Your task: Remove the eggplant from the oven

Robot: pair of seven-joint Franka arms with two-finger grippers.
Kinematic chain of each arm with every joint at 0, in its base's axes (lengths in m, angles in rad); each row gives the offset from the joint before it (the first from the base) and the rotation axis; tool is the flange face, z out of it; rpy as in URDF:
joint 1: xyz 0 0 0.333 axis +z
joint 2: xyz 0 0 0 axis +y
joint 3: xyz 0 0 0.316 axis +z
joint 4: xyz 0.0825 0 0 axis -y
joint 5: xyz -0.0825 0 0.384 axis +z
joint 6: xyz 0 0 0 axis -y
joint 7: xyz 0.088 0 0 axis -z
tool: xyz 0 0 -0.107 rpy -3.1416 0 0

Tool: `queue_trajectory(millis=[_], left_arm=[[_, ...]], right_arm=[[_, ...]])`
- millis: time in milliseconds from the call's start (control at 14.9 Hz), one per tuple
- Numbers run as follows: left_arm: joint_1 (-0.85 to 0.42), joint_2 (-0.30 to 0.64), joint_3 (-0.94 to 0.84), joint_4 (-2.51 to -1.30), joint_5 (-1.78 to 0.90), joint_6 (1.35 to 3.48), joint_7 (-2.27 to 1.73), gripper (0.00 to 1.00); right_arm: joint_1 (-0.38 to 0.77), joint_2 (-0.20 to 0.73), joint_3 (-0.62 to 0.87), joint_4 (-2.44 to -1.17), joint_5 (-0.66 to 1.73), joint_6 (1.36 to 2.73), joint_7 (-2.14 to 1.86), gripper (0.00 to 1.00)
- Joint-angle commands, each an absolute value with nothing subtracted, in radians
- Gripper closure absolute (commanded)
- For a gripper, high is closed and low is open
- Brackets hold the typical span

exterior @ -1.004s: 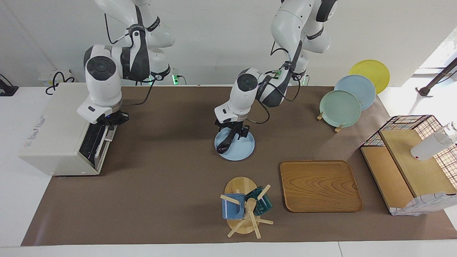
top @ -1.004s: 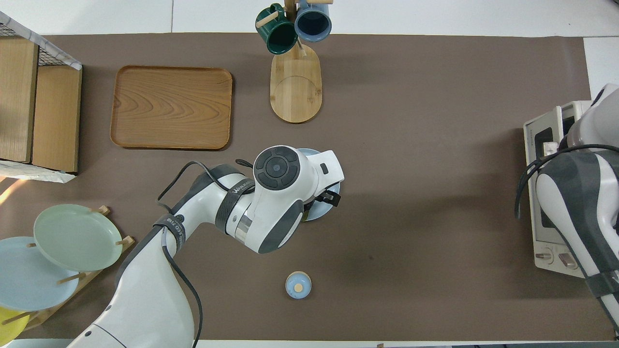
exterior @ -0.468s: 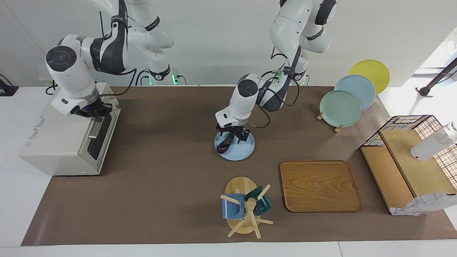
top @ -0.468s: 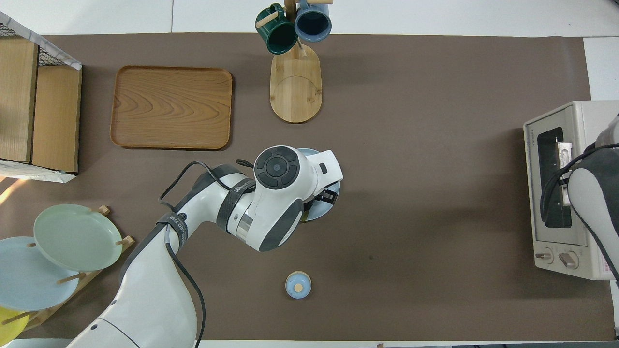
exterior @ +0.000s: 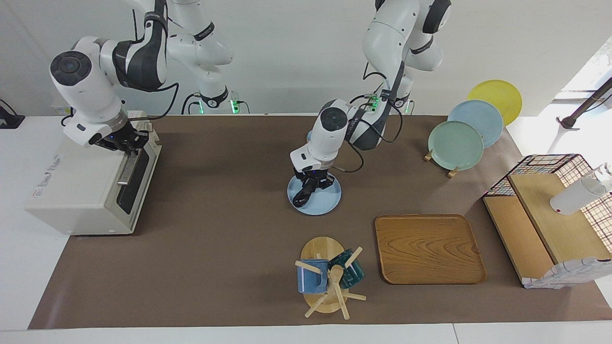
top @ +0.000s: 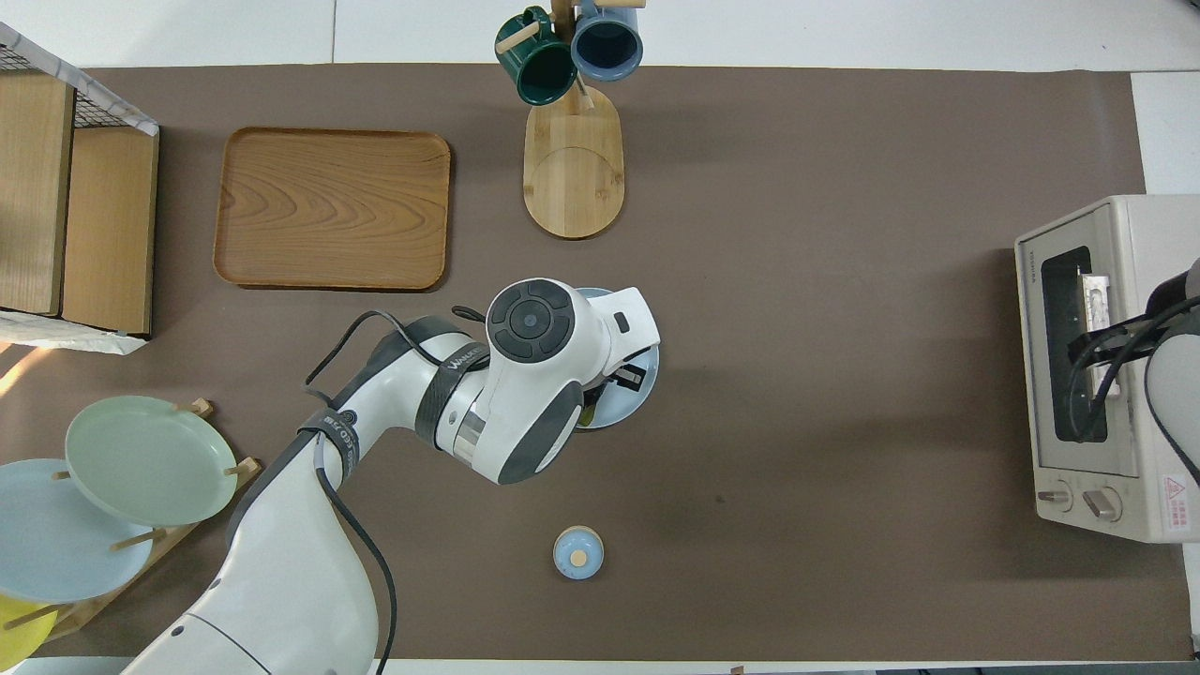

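Plain white wall [exterior: 296,57], white table [exterior: 19,267] under brown mat [exterior: 215,248], daylight at one end

A dark purple-black glossy eggplant [exterior: 302,196] lies on a pale blue round plate [exterior: 325,200], just under the black fingers [exterior: 313,184] of the left gripper. The boxy oven [exterior: 81,191] is off-white with a dark glass door, below the black fingers [exterior: 125,141] of the right gripper. The table cover [exterior: 215,229] is plain brown. A rectangular wooden tray [exterior: 429,249] shows wavy brown grain. One mug [top: 535,69] is dark green, the other mug [top: 607,41] blue. Racked round plates are mint green [exterior: 455,145], light blue [exterior: 483,117] and yellow [exterior: 499,95].
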State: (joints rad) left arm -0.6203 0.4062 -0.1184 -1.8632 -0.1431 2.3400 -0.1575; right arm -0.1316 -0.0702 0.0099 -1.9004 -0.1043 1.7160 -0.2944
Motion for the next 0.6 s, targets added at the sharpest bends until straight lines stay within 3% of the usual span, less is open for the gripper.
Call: queue_trajectory(millis=[0,268,535], left_arm=[[-0.606,0.391,-0.117,-1.868,-0.161,2.315,-0.149,1.0],[-0.479,0.289,-0.117,-1.853,-0.221,2.214,-0.144,1.0],[-0.335,0.291,-0.11,-1.732,-0.226,2.05,-0.137,1.0]], right_arm=[[-0.124,-0.072,0.012,-1.852,-0.06,1.681,-0.304,0.0],[-0.117,-0.066,0.012,-1.833,-0.055,1.658,-0.272,0.0],[-0.088,-0.019,0.012,-1.749,-0.025,1.631,-0.259,0.0]])
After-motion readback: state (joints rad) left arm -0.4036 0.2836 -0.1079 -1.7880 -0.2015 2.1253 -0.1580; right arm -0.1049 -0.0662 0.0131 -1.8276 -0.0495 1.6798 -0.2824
